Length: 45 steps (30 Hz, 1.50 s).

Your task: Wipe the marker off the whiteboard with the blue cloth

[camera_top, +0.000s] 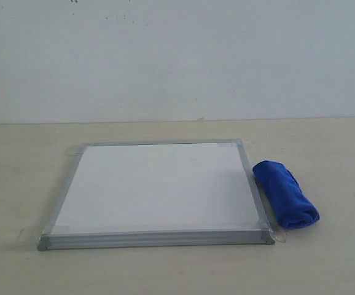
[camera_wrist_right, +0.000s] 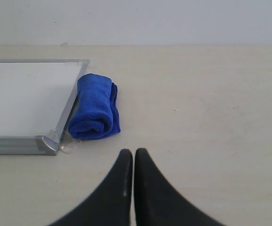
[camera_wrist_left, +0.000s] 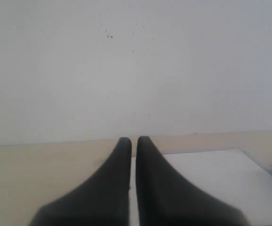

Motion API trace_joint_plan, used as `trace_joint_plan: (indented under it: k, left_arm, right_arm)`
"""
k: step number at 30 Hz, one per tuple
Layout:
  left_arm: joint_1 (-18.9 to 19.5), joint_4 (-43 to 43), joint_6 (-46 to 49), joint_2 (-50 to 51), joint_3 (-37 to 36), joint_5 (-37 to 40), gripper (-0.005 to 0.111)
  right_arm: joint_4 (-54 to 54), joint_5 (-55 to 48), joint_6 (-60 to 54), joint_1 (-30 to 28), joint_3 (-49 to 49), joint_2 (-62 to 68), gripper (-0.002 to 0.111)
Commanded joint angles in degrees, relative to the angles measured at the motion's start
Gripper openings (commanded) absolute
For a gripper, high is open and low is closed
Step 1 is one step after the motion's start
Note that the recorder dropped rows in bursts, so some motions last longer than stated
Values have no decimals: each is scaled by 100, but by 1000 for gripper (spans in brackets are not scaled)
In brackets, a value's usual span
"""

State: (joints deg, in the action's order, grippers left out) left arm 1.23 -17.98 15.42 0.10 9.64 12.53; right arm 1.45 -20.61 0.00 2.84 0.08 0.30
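The whiteboard (camera_top: 159, 187) lies flat on the table, silver-framed with grey corner caps, also in the right wrist view as whiteboard (camera_wrist_right: 28, 99) and in the left wrist view as whiteboard (camera_wrist_left: 220, 183). No red marker line shows on its surface in any view. The blue cloth (camera_top: 285, 193), a thick rolled bundle, rests against the board's right edge; the blue cloth (camera_wrist_right: 96, 107) lies ahead of my right gripper (camera_wrist_right: 133, 151), which is shut and empty. My left gripper (camera_wrist_left: 133, 140) is shut and empty, held high above the table. Neither gripper appears in the exterior view.
Clear tape tabs (camera_top: 279, 234) hold the board's corners to the beige table (camera_top: 325, 264). A plain white wall (camera_top: 177, 55) stands behind the table. Bare tabletop lies to the right of the cloth (camera_wrist_right: 206, 103).
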Motion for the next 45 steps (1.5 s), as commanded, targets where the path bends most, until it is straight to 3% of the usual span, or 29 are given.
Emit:
trace_joint_plan:
  k: [1,8,18,29,45]
  left_arm:
    - [-46,-65,-301,-10,-446,-446,4]
    - [-23,31,-727,-10,-964,-1099,4]
    - [-23,2069,-2212,-10,-964,13,4]
    - [-23,1907,-2228,-10,-964,725,4]
    - [-107,1946,-2028,-10,-964,724,4]
  right_arm:
    - [-28,12,0,-29,-8,-30,1]
    - [-28,12,0,-29,-8,-30,1]
    - [-28,12,0,-29,-8,-30,1]
    - [-28,12,0,-29,-8,-30,1]
    - [-28,12,0,-29,-8,-30,1]
